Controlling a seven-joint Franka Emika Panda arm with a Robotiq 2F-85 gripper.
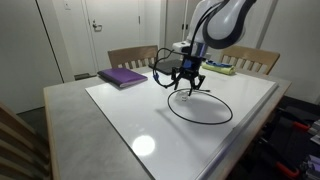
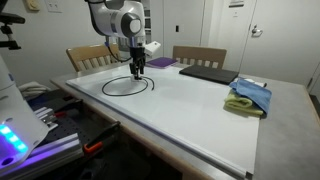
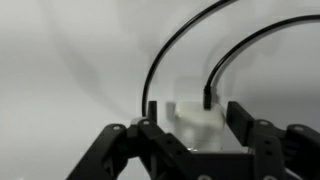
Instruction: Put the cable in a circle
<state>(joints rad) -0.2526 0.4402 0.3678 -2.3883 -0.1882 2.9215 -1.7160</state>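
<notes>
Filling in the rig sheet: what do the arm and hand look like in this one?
In both exterior views the arm has glossy white rounded links with dark bands at the joints. The hand is black and two-fingered, and its skeletal bar linkages show in the wrist view. A small white block sits by the wrist. No markings are legible.

office-like room, white table (image 1: 150, 112), wooden chairs (image 1: 128, 54)
</notes>
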